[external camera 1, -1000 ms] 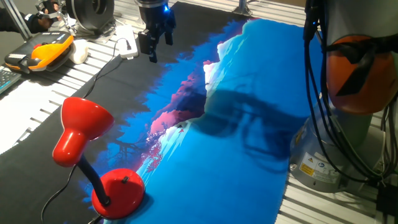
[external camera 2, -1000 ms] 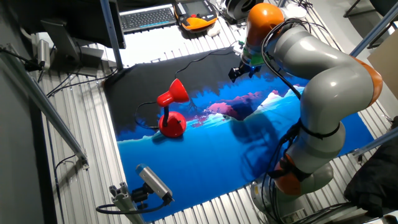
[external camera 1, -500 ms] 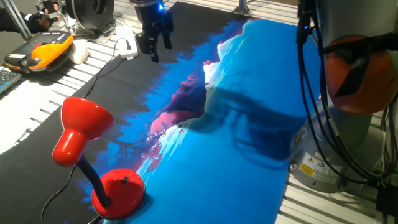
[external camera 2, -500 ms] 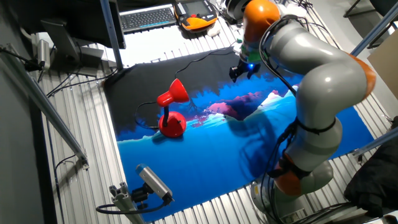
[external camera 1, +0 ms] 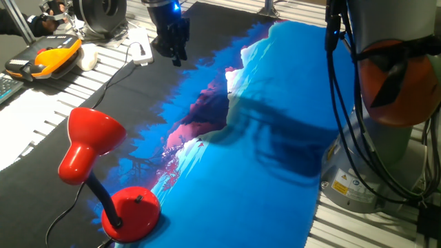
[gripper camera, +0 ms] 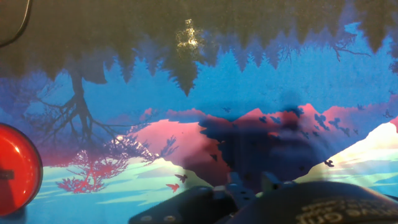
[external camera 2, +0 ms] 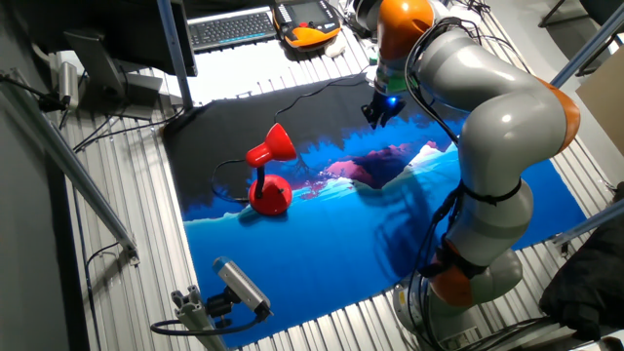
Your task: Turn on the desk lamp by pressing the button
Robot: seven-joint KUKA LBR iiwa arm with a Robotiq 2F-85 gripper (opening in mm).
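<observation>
The desk lamp (external camera 1: pixel 91 143) is glossy red and stands at the near left of the mat, its bell shade tilted up on a black bendy neck. Its round domed base (external camera 1: pixel 131 214) bears the small dark button (external camera 1: pixel 138 199) on top. The lamp also shows in the other fixed view (external camera 2: pixel 269 175). My gripper (external camera 1: pixel 176 56) hangs far from the lamp, above the far edge of the mat, fingers pointing down; it also shows in the other fixed view (external camera 2: pixel 376 117). Both fixed views show its fingertips. In the hand view the red base (gripper camera: pixel 16 177) sits at the left edge.
A blue, pink and black landscape mat (external camera 1: pixel 275 138) covers the table. An orange-and-black handheld device (external camera 1: pixel 45 58) and a white box (external camera 1: pixel 141 52) lie beyond the mat's far left. The arm's base and cables (external camera 1: pixel 372 124) stand at the right. The lamp's thin black cord (external camera 1: pixel 65 213) trails left.
The gripper has turned about its own axis above the far edge of the mat and barely shifted. The arm's upper links have swung. The lamp has not moved.
</observation>
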